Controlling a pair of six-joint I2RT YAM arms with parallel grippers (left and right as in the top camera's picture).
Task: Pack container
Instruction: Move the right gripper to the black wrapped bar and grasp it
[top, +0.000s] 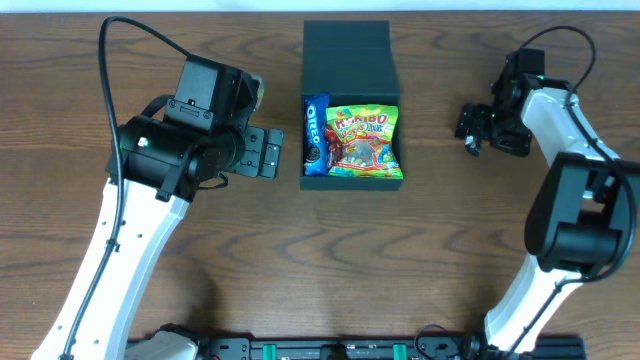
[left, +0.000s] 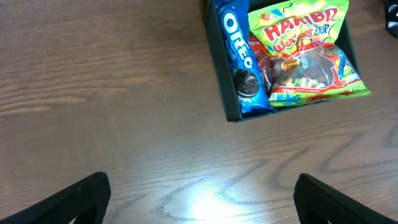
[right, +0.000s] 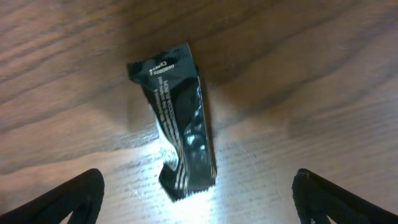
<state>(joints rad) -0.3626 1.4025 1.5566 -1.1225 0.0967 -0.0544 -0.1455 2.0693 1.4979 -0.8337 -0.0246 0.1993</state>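
The right gripper (right: 199, 200) gapes wide and empty, only its black fingertips showing. Just ahead, between them, a crumpled glossy black foil packet (right: 177, 124) lies on the brown wooden table (right: 323, 87), its print unreadable. The left gripper (left: 202, 202) is equally wide and empty. The matte teal-black square cardboard container (top: 346, 60) sits ahead to its right, lid open. Inside, a green Haribo bag (left: 308, 50) half hides something red beside a blue Oreo packet (left: 239, 59).

Bare tabletop (top: 330, 260) spans the near edge. The container (top: 352, 183) stands mid far edge, filled by Oreo pack (top: 316, 135) and Haribo bag (top: 365, 140); a black packet (right: 177, 118) lies under the right gripper (right: 199, 208).
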